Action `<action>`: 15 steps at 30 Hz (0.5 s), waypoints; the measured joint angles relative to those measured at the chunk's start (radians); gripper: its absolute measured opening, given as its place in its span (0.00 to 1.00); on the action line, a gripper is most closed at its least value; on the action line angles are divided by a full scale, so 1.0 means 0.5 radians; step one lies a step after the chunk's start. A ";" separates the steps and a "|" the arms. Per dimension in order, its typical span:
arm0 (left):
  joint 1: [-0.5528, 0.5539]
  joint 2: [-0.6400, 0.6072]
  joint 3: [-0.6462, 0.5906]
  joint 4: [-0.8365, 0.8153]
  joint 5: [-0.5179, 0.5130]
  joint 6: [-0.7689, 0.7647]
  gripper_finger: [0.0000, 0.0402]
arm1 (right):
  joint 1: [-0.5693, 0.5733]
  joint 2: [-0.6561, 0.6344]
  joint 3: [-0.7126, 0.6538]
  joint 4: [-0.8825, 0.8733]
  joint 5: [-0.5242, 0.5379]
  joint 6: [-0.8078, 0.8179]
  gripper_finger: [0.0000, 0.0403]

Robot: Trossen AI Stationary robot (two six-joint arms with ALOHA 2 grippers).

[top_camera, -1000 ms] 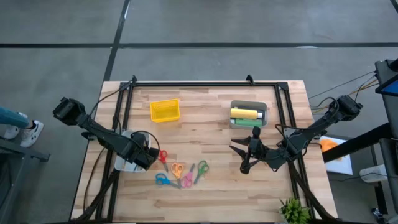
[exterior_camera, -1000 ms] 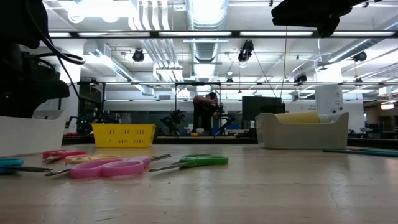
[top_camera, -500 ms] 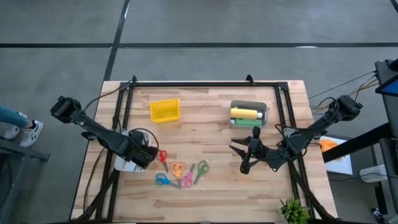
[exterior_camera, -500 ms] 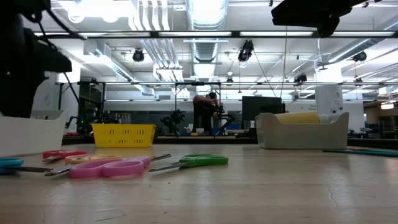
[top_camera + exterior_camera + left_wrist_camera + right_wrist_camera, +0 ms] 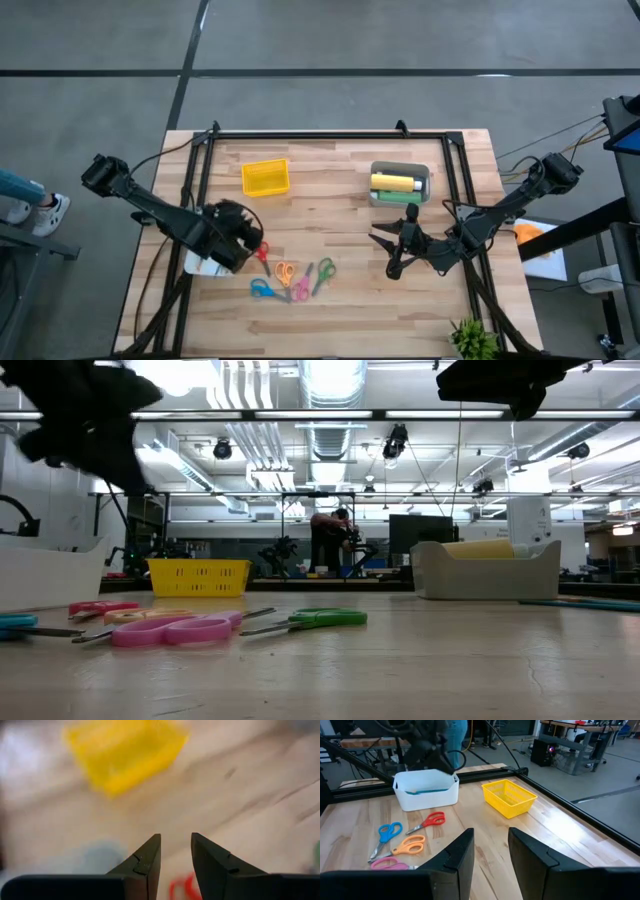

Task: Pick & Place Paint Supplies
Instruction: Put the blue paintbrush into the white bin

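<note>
Over the white bin point(image 5: 200, 262) at the table's point(image 5: 340, 310) left side hangs the left end effector point(image 5: 243, 238), fingers point(image 5: 145, 862) a small gap apart with nothing between them. Its wrist camera is pretty smeared, but the yellow basket point(image 5: 265, 178) shows ahead of those fingers and a bit of red scissors point(image 5: 262, 251) just below them. The rest of the scissors pile sits just past it toward the table's middle: orange point(image 5: 285, 272), blue point(image 5: 262, 290), pink point(image 5: 301, 287) and green point(image 5: 323, 273), all flat on the wood.

The right end effector point(image 5: 395, 262) waits well apart on the other side, also slightly spread and empty. Just behind it is the grey tray point(image 5: 399, 199) holding the yellow paint bottle point(image 5: 396, 183) lying on its side, with a green one point(image 5: 400, 195) tucked beside it. From the right wrist view the white bin seems to have something teal point(image 5: 422, 791) lying inside, can't tell exactly what. In the low view a person point(image 5: 326, 540) stands far back in the room.
</note>
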 joint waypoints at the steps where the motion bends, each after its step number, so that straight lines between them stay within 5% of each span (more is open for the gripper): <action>1: 0.001 0.000 0.002 0.057 -0.115 0.100 0.28 | -0.001 0.000 0.000 0.000 -0.001 0.000 0.30; 6: 0.001 0.000 -0.017 0.560 -0.487 0.983 0.28 | 0.000 0.000 0.000 0.000 0.000 0.000 0.30; 10: 0.000 0.000 -0.024 1.064 -0.472 1.954 0.28 | 0.000 0.000 0.000 0.000 0.000 0.000 0.30; 15: 0.001 0.000 -0.029 1.490 -0.405 2.574 0.28 | 0.000 -0.001 0.000 0.000 -0.001 0.000 0.30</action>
